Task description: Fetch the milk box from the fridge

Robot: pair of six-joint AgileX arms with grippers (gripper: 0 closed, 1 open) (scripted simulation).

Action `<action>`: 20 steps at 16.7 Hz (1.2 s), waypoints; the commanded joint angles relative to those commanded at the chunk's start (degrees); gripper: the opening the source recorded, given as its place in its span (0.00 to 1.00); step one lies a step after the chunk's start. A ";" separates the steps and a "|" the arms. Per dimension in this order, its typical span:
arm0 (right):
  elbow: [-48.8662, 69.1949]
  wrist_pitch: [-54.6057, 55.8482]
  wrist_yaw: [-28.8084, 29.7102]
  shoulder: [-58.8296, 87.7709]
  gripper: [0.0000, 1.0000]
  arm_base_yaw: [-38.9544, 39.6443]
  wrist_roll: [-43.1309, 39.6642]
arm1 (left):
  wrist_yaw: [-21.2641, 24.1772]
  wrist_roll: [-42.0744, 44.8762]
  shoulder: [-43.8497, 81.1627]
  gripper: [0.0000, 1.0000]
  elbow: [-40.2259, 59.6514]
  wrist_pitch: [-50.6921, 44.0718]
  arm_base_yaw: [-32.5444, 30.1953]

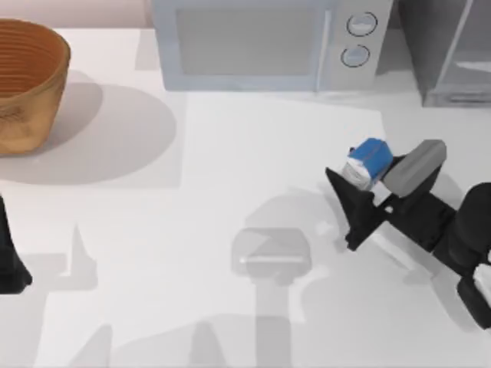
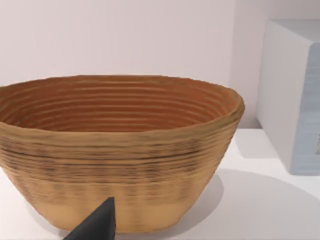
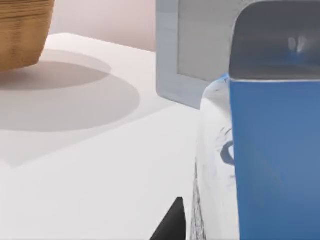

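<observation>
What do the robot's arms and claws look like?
Both arms are black and chunky. The right gripper has two pointy black fingers shaped like wedges, with a grey block behind them. The left arm is a plain black shape at the table's left edge.

One milk box point(image 1: 369, 159), blue and white, is held in the right gripper. One woven basket point(image 1: 27, 80) stands at the counter's far left. One light grey microwave point(image 1: 261, 42) is at the back, carrying two round knobs. One dark grey fridge point(image 1: 449, 50) stands at the back right. Two arms are present, each with one hand: right hand point(image 1: 354, 201), left hand point(image 2: 95, 225).
</observation>
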 joint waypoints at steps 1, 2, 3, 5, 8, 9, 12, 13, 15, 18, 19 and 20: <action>0.05 -0.01 0.02 -0.02 0.00 0.04 0.02 | 0.00 0.00 0.00 1.00 0.00 0.00 0.00; 0.05 -0.01 0.02 -0.02 0.00 0.04 0.02 | 0.00 0.00 0.00 1.00 0.00 0.00 0.00; 0.05 -0.01 0.02 -0.02 0.00 0.04 0.02 | 0.00 0.00 0.00 1.00 0.00 0.00 0.00; 0.05 -0.01 0.02 -0.02 0.15 0.04 0.02 | 0.00 0.00 0.00 1.00 0.00 0.00 0.00; 0.05 -0.01 0.02 -0.02 0.38 0.04 0.02 | 0.00 0.00 0.00 1.00 0.00 0.00 0.00; 0.05 -0.01 0.02 -0.02 0.45 0.04 0.02 | 0.00 0.00 0.00 1.00 0.00 0.00 0.00; 0.05 -0.01 0.02 -0.02 0.68 0.04 0.02 | 0.00 0.00 0.00 1.00 0.00 0.00 0.00; 0.05 -0.01 0.02 -0.02 0.75 0.04 0.02 | 0.00 0.00 0.00 1.00 0.00 0.00 0.00; 0.05 -0.01 0.02 -0.02 0.90 0.04 0.02 | 0.00 0.00 0.00 1.00 0.00 0.00 0.00; 0.05 -0.01 0.02 -0.02 1.00 0.04 0.02 | 0.00 0.00 0.00 1.00 0.00 0.00 0.00; 0.05 -0.01 0.02 -0.02 1.00 0.04 0.02 | 0.00 0.00 0.00 1.00 0.00 0.00 0.00; 0.05 -0.01 0.02 -0.02 1.00 0.04 0.02 | 0.00 0.00 0.00 1.00 0.00 0.00 0.00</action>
